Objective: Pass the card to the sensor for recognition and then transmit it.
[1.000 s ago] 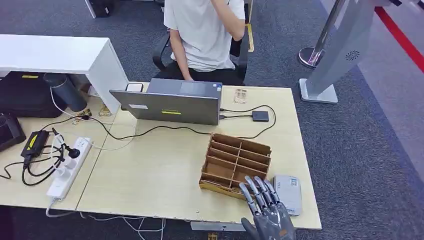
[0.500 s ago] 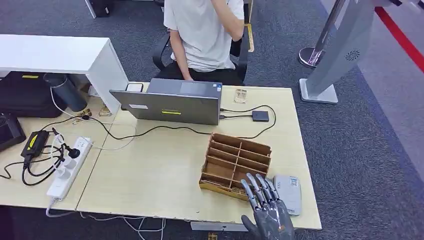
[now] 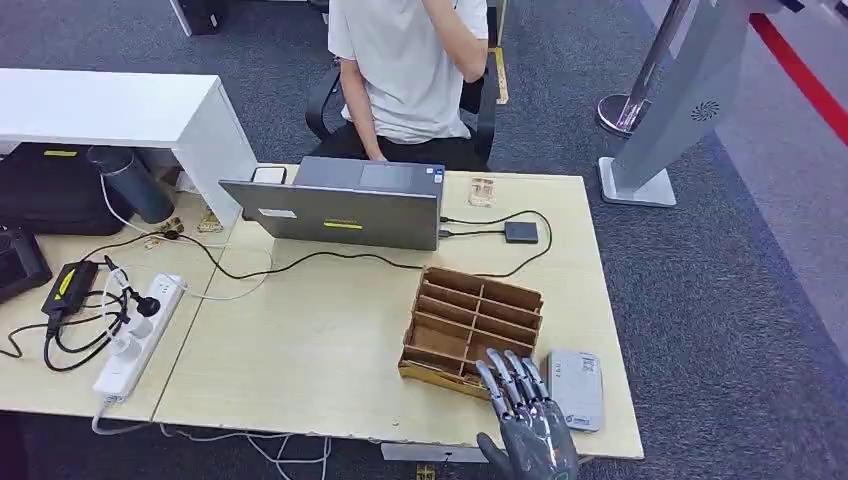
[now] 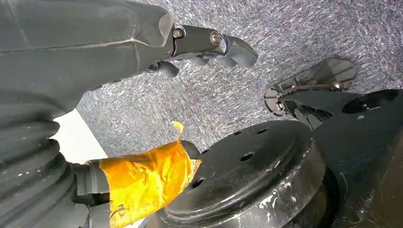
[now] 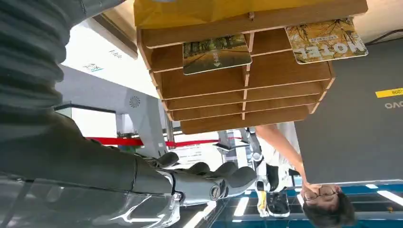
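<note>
Right hand [image 3: 528,425] raised at the near edge of the table [image 3: 320,340], fingers [image 3: 505,380] stretched out and apart, holding nothing, fingertips over the near corner of the wooden rack [image 3: 472,330]. Just beside the hand, on its right, a flat grey sensor [image 3: 575,388] lying on the table, close to the rack but apart from it. Seen from the right wrist, two cards standing in the rack's front slots: a green card [image 5: 216,53] and a yellow card [image 5: 327,42] with printed letters, each in its own slot, neither touched by the hand. Left hand [image 4: 209,45] hanging low over grey carpet [image 4: 285,28], fingers stretched out, nothing between them; some yellow tape [image 4: 147,180] wrapped around the thumb. Further back on the table, a grey laptop [image 3: 335,208] with its lid towards the robot, a black cable [image 3: 300,262] running from it across the table, and a small black box [image 3: 520,232] connected at the right. On the left, a white power strip [image 3: 135,338] with plugs and a black adapter [image 3: 68,285]. Behind the laptop, a person [image 3: 410,70] in a white shirt sitting on a chair. On the carpet to the right, a silver stand [image 3: 675,110].
</note>
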Controlling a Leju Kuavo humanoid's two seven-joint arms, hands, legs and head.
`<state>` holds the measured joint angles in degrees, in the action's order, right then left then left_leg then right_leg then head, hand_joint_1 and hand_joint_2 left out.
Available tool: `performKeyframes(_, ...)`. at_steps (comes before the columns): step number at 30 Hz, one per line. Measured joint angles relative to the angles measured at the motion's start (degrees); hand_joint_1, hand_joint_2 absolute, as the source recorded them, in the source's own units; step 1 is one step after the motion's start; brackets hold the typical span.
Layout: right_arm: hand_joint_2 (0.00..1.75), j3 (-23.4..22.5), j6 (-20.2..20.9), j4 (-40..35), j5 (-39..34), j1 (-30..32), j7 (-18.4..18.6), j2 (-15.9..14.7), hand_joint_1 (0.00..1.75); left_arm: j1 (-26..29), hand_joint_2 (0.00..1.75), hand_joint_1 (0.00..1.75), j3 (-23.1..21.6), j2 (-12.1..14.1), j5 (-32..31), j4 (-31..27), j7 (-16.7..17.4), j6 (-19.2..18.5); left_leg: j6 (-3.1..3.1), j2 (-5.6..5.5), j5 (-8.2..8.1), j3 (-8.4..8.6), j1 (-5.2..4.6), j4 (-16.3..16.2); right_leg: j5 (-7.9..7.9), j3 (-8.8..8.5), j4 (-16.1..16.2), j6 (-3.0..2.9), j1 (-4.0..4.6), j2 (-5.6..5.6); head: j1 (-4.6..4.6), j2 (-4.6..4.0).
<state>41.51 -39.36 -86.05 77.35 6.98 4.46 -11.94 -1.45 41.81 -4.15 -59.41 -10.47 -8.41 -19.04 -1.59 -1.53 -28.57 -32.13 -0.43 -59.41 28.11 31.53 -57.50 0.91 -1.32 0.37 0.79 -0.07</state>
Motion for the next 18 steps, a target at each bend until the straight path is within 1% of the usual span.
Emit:
performKeyframes(6, 1.75, 0.0, 0.0, 1.4, -1.2, -0.7, -0.8, 0.5, 0.0, -0.1, 1.75, 0.0, 0.0, 0.0, -0.3, 0.0, 0.2, -0.1, 0.0, 0.0, 0.0, 0.0, 0.01, 0.0, 0.0, 0.0, 0.0, 0.0, 0.0, 0.0, 0.0, 0.0)
performKeyframes(11, 1.75, 0.0, 0.0, 3.3, -1.9, -1.9, -1.6, 1.7, 0.0, -0.5, 1.75, 0.0, 0.0, 0.0, -0.4, 0.0, 0.3, -0.2, 0.0, 0.0, 0.01, 0.01, 0.01, 0.0, 0.0, 0.0, 0.0, 0.0, 0.0, 0.0, 0.0, 0.0)
performKeyframes(18, 1.75, -0.1, 0.0, 6.2, -1.8, -3.0, -1.7, 3.2, 0.0, -0.8, 1.75, 0.0, 0.0, 0.0, -0.8, 0.0, 0.6, -0.3, 0.0, 0.0, 0.01, 0.0, 0.01, 0.0, 0.0, -0.01, 0.0, 0.0, 0.0, 0.0, 0.0, 0.0)
